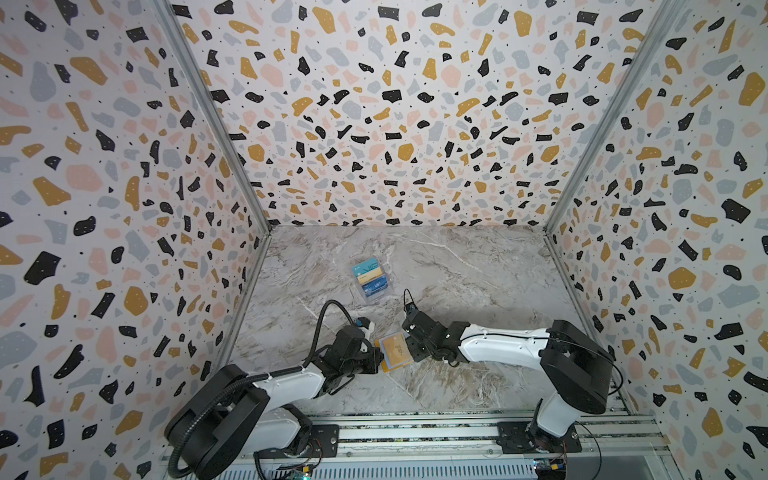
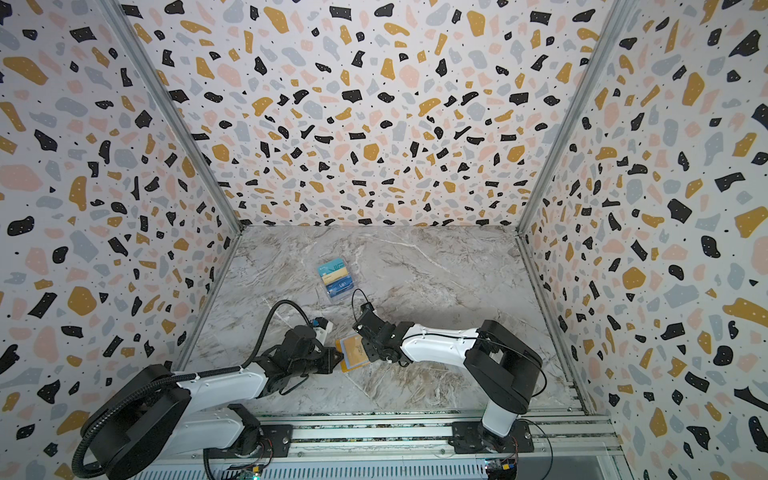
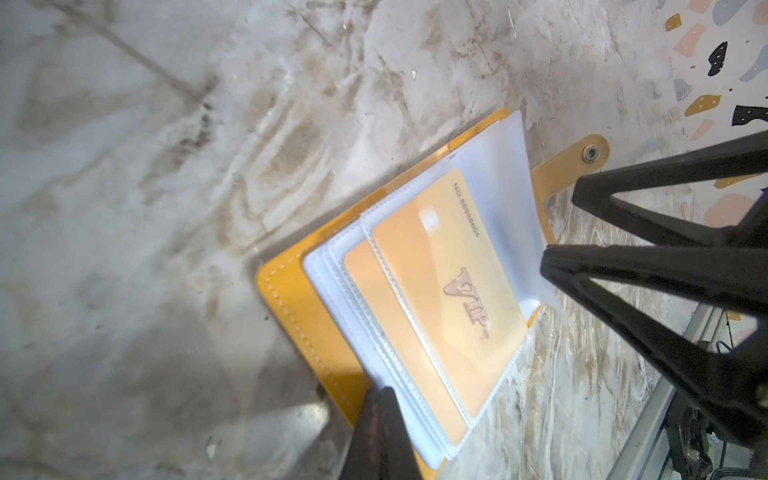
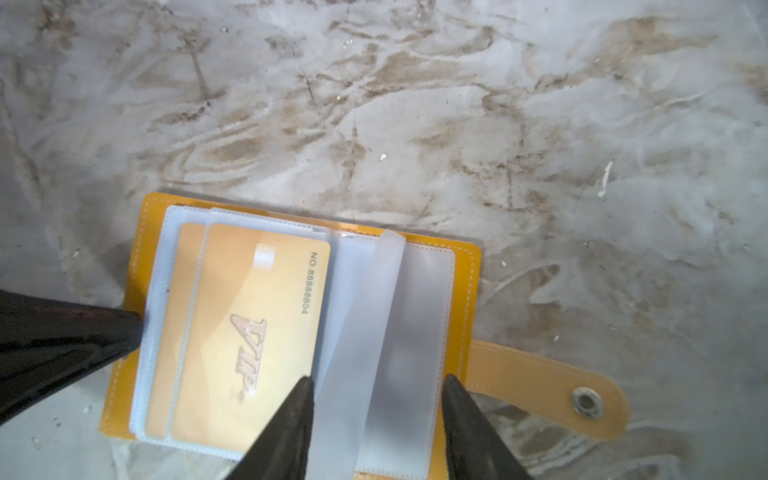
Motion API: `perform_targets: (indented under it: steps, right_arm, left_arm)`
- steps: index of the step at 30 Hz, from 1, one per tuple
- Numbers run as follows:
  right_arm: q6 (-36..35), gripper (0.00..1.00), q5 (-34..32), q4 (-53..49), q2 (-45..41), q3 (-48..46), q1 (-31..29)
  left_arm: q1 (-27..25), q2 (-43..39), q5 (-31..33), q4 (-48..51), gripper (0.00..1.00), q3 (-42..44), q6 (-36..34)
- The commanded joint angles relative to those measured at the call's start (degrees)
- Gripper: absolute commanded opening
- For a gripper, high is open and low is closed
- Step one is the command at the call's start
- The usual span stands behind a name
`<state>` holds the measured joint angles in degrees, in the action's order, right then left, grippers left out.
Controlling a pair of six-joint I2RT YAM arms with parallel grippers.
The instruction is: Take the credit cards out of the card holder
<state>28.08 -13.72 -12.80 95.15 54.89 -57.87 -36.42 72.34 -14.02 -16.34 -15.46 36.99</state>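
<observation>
Terrazzo-patterned walls [image 1: 374, 124] are enclosing a marble bench [image 1: 478, 266]. The open card holder [image 1: 395, 353] is lying near the bench's front edge, about midway along it. A clear tiered box [image 1: 372, 278] of cards is standing well behind it, toward the bench's middle.

The left tool [image 4: 137, 328] is closed, with its tip resting on the edge of the holder's cover and seemingly pinning it. The right tool [image 4: 379, 377] is hanging open, its jaws straddling a loose translucent sleeve [image 4: 361, 316] without clamping it.

A gold VIP card [image 4: 249, 332] is sitting in the top sleeve, and a second gold card [image 4: 189, 291] is peeking out behind it. The cards are looking light, stiff and slick, while the sleeves are looking floppy and likely to cling. The VIP card's edge facing the spine is seeming to be the sleeve's open side. Pinching that edge while the cover is being held down is looking like the safest hold.
</observation>
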Motion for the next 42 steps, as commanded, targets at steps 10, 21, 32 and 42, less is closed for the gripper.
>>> perform_targets:
  steps: [10,21,32,42]
  right_arm:
    - [-1.4,0.47,-5.5,-8.9,-3.7,2.9,2.0]
    - [-2.7,0.45,26.5,-0.4,-2.7,2.5,8.0]
    - [-1.1,0.42,36.2,3.7,4.4,2.7,10.2]
    - [0.5,0.39,37.6,4.8,7.0,2.0,10.7]
  left_arm:
    - [-0.1,0.9,1.5,3.3,0.00,1.4,-1.7]
    - [-0.1,2.1,1.5,2.6,0.00,0.9,-2.7]
    - [-0.1,3.1,1.6,3.3,0.00,0.0,-3.7]
    - [-0.1,4.5,1.6,3.6,0.00,-0.7,-4.7]
